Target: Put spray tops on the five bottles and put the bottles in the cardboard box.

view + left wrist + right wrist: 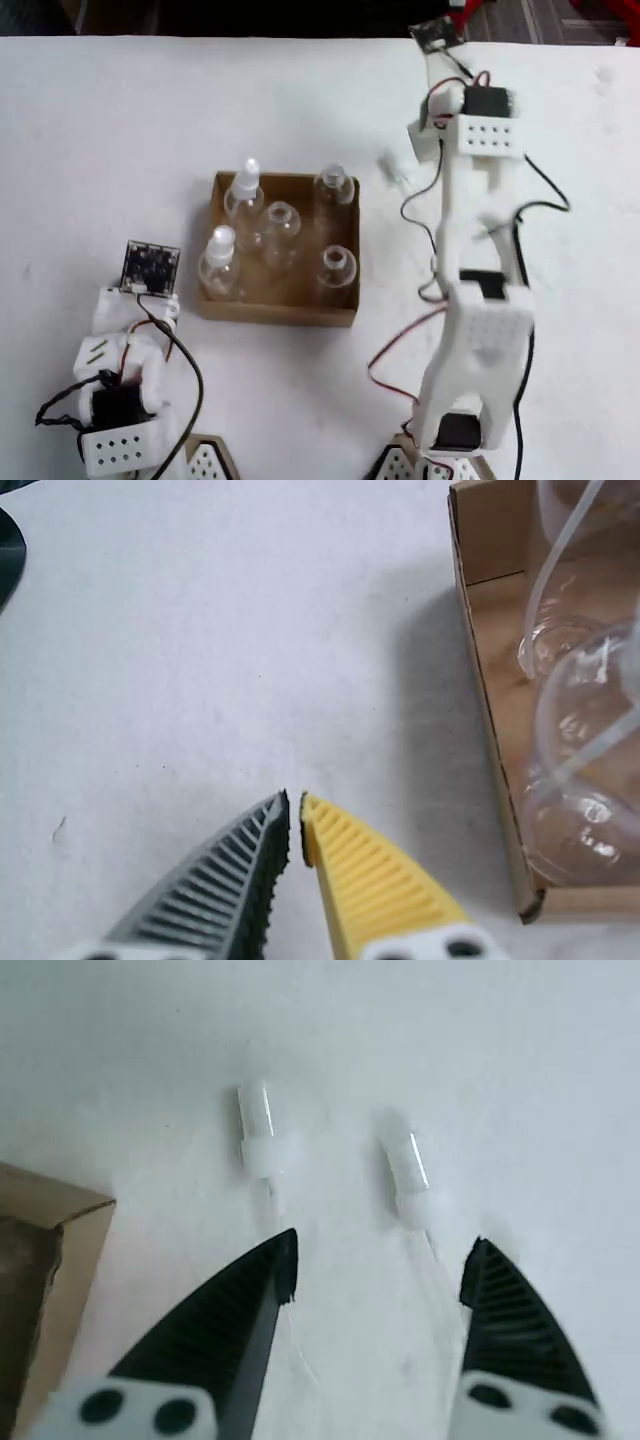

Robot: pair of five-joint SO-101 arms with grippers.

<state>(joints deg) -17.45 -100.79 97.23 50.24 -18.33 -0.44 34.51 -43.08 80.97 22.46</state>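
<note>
The cardboard box [280,300] holds five clear bottles. Two of them, at its left side, wear white spray tops [247,176] [220,241]; the other three [282,216] stand open-necked. My right gripper [380,1260] is open just above the table. Two loose spray tops [258,1130] [408,1175] lie just beyond its fingertips, with thin tubes trailing back between the fingers. One faint spray top [395,177] lies right of the box. My left gripper [295,815] is shut and empty over bare table, left of the box wall [490,700], with bottles [580,820] behind that wall.
The right arm [480,300] stretches up the right side of the table with loose red and black cables beside it. The left arm [120,400] sits folded at the near left corner. A corner of the box [60,1230] is near the right gripper.
</note>
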